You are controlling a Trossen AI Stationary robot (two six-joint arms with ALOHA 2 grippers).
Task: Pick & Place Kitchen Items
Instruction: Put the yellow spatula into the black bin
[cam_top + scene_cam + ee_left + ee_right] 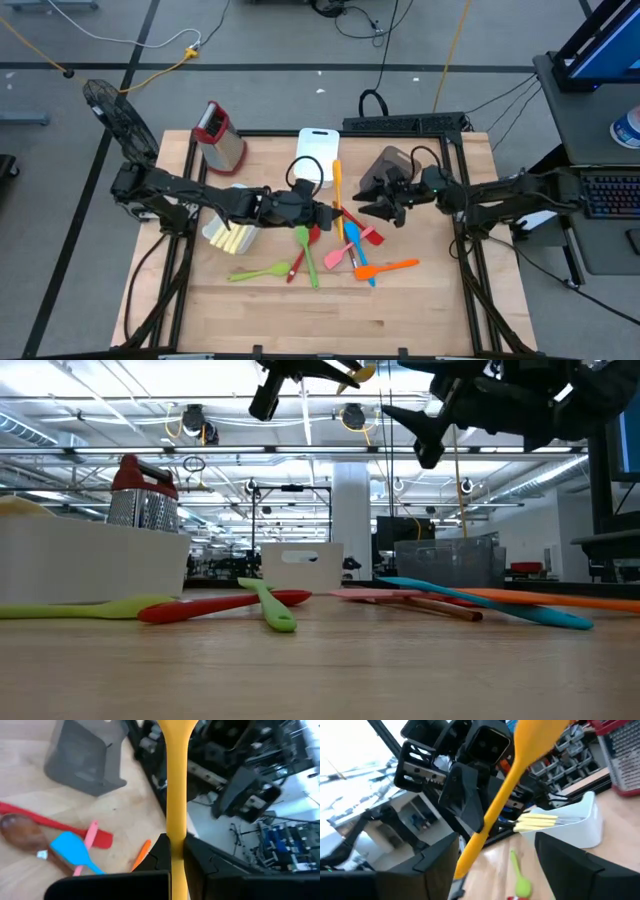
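The left gripper (325,213) is clamped on the yellow spoon (337,190), lifting it above the utensils (345,255); the right gripper (378,200), fingers apart just beside the spoon, looks ready to receive it

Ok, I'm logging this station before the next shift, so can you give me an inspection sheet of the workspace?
Surface: wooden table, bare toward the front edge.
Job's things: yellow spoon in the left end effector; green, red, pink, blue and orange utensils scattered mid-table; pale-handled cutlery in a white bin.
Clutter: box grater, grey bin, second white bin.
Grippers: left end effector shut on the spoon, raised; right end effector open, facing it.
Cables: several on the floor.
Surroundings: keyboard at right.
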